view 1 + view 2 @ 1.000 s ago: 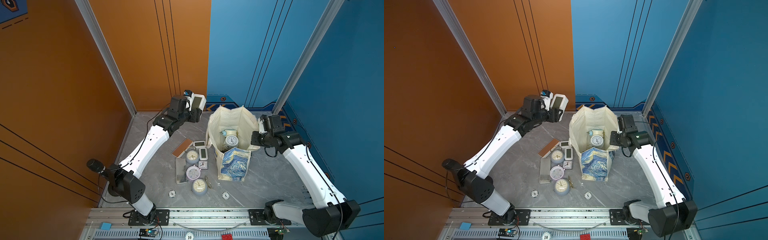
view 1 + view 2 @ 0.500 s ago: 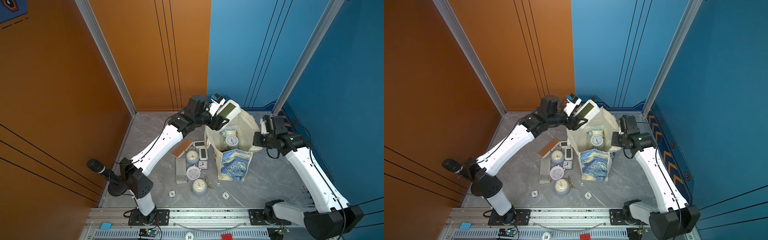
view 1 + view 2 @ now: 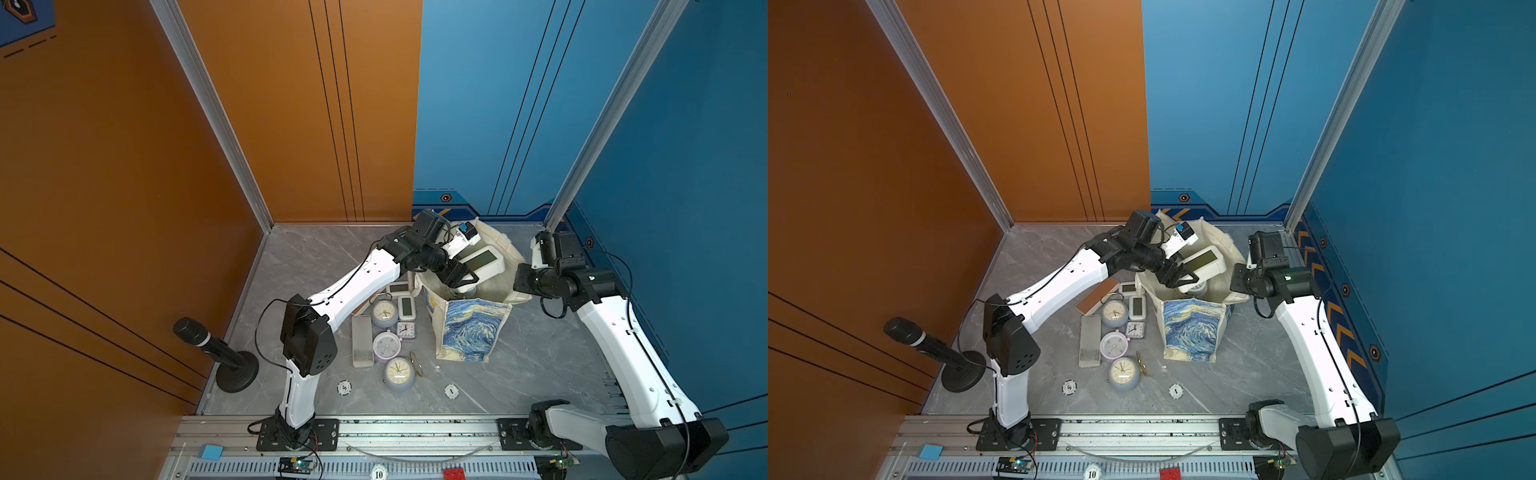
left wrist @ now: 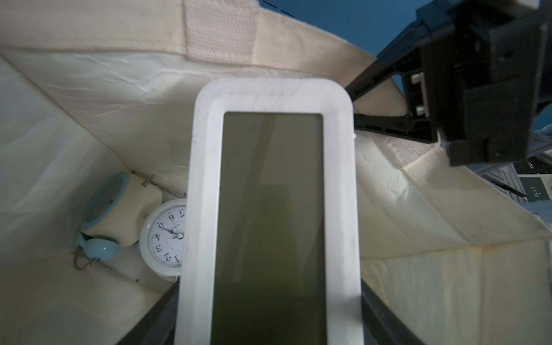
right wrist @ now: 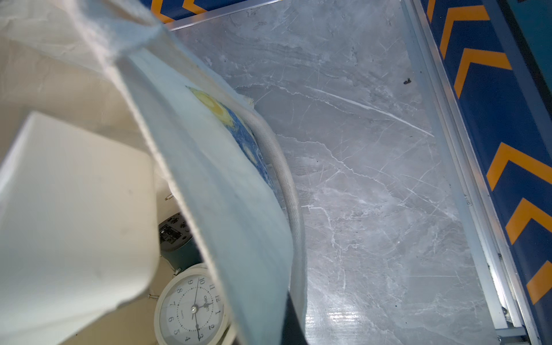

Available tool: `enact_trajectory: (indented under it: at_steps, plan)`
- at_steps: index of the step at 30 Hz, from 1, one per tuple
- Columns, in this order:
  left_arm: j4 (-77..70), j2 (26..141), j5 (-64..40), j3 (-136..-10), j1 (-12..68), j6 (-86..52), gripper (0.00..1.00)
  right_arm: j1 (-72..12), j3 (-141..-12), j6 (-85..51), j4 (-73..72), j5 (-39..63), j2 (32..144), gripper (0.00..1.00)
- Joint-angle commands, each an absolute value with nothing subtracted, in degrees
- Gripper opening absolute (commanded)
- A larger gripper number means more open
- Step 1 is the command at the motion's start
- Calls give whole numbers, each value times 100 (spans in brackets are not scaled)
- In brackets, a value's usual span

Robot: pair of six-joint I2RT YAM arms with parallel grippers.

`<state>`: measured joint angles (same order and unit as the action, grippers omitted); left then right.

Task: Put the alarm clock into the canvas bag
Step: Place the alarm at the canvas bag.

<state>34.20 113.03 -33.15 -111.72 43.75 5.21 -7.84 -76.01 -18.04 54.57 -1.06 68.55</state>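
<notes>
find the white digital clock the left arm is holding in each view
Top view: digital clock mid-frame, above the open bag.
Top view: same place, above the bag.
Left wrist: centre, screen facing the camera.
Right wrist: probably the plain white slab inside the bag's wall.
Shared landmark: the bag's cream lining.

black microphone [image 3: 198,333] stands beside the orange wall [image 3: 104,166].

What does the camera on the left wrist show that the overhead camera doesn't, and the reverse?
Only the left wrist view: the numbered dial of a round white clock inside the bag. Only a top view: loose clocks on the table, a microphone, the bag's painted side. Both: the white digital clock held over the open bag.
</notes>
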Motion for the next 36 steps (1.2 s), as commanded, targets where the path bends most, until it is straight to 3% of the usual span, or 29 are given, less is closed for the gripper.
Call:
enact_trajectory:
  at_steps: [1, 6, 24, 30, 36]
  plan:
    - [3657, 11142, -3818, -10988, 4500, 817, 0, -660, -7673, -1826, 5230, -194, 6660, 6]
    - [4315, 11261, -4024, -11033, 4671, 1164, 0, -624, -7664, -1819, 5182, -93, 6746, 5]
    - [6987, 12614, -3193, -12345, 5144, 2179, 2, -624, -7603, -1838, 5124, 71, 6871, 6]
    - [7223, 12847, -2915, -12393, 5238, 2228, 18, -624, -7594, -1842, 5124, 105, 6908, 6]
    - [7218, 12718, -2989, -12408, 5257, 2275, 51, -624, -7586, -1849, 5122, 98, 6886, 6]
